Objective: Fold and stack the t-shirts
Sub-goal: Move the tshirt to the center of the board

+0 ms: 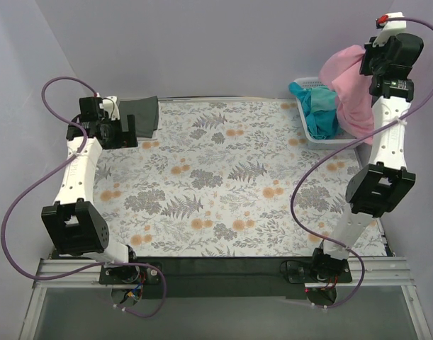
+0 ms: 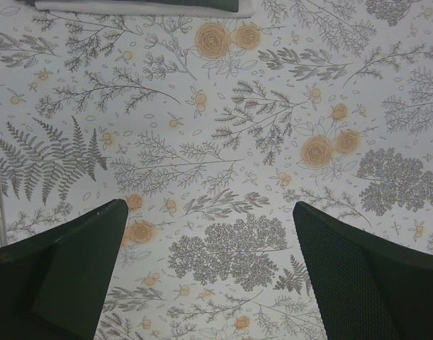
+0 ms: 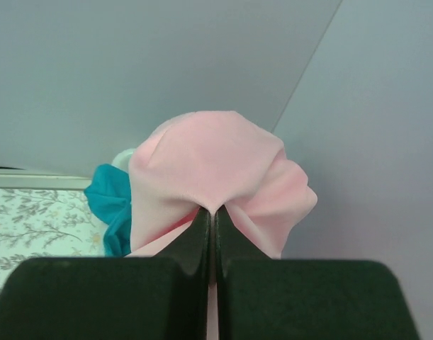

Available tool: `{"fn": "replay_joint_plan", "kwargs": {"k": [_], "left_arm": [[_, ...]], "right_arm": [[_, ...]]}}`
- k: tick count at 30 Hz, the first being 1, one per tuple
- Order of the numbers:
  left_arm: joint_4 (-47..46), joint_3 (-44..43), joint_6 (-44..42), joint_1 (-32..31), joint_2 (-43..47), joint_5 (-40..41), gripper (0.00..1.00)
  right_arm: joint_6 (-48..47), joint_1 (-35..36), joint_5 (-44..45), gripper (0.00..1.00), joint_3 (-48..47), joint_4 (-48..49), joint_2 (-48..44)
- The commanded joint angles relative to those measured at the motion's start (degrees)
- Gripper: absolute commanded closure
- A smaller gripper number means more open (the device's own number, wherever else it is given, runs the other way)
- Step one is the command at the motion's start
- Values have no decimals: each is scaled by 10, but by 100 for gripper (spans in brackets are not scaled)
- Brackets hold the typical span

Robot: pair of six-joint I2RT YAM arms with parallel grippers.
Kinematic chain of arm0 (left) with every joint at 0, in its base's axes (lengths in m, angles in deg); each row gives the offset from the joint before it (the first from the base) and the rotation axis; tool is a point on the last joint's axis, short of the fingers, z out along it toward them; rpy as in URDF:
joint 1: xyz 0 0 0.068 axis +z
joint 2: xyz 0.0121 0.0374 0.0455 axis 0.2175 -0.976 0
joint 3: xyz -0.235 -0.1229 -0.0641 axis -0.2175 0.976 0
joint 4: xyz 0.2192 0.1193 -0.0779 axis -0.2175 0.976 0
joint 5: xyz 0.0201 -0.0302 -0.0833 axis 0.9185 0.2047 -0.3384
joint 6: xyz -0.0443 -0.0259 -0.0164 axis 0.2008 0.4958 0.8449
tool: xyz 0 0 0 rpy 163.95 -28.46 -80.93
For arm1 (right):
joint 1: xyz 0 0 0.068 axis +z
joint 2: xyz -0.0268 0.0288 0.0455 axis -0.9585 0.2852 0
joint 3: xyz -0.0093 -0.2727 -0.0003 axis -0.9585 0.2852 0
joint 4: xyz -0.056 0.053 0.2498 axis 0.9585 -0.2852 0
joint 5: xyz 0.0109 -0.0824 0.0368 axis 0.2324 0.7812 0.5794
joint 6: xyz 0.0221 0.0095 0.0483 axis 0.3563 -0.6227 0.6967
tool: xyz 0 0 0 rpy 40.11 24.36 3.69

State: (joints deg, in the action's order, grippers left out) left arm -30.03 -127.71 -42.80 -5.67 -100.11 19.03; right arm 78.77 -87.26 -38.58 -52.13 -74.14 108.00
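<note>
My right gripper (image 1: 365,58) is shut on the light pink t-shirt (image 1: 349,85) and holds it up high above the white mesh basket (image 1: 310,134) at the back right. In the right wrist view the pink t-shirt (image 3: 209,170) bunches out from the closed gripper (image 3: 213,211). The teal t-shirt (image 1: 317,112) hangs over the basket's rim and shows in the right wrist view too (image 3: 111,205). The dark charcoal t-shirt (image 1: 141,113) lies folded at the back left. My left gripper (image 1: 127,129) hovers open and empty beside it, over the cloth (image 2: 209,205).
The floral tablecloth (image 1: 223,184) covers the table. Grey walls close in the back and both sides. The folded charcoal shirt's edge shows at the top of the left wrist view (image 2: 138,6).
</note>
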Motion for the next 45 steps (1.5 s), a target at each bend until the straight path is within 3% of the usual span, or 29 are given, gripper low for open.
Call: {"fn": "replay_joint_plan", "kwargs": {"k": [1, 12, 21, 24, 28, 33, 34, 37, 39, 40, 42, 45], "left_arm": [[-18, 7, 5, -2, 45, -33, 2], [-63, 26, 39, -2, 74, -97, 2], [-90, 32, 83, 0, 112, -135, 2], [-99, 46, 87, 3, 138, -149, 2], [-97, 74, 65, 4, 168, -169, 2], [-75, 130, -16, 4, 212, -214, 2], [-65, 134, -35, 3, 215, -225, 2], [-31, 154, -81, 2, 222, -272, 2], [-5, 169, -112, -5, 224, -308, 2], [-1, 177, -134, -12, 230, -314, 2], [2, 196, -157, -43, 233, -322, 2], [-17, 242, -186, -120, 234, -294, 2]], "right_arm": [[21, 3, -59, 99, -12, 24, -83], [4, 58, -205, 99, 78, 90, -276], [-56, 275, -192, 99, 173, 127, -365], [-37, 330, -191, 99, 233, 125, -375], [-37, 417, -194, 99, 383, 124, -396], [-58, 448, -182, 99, 577, 133, -369], [-60, 448, -172, 83, 591, 126, -355], [-64, 441, -99, 66, 559, 70, -289], [-63, 420, -106, 56, 514, 11, -280], [-59, 396, -109, 44, 506, -2, -286], [-67, 376, -137, 34, 499, -66, -310], [-90, 357, -176, 34, 523, -154, -353]]}}
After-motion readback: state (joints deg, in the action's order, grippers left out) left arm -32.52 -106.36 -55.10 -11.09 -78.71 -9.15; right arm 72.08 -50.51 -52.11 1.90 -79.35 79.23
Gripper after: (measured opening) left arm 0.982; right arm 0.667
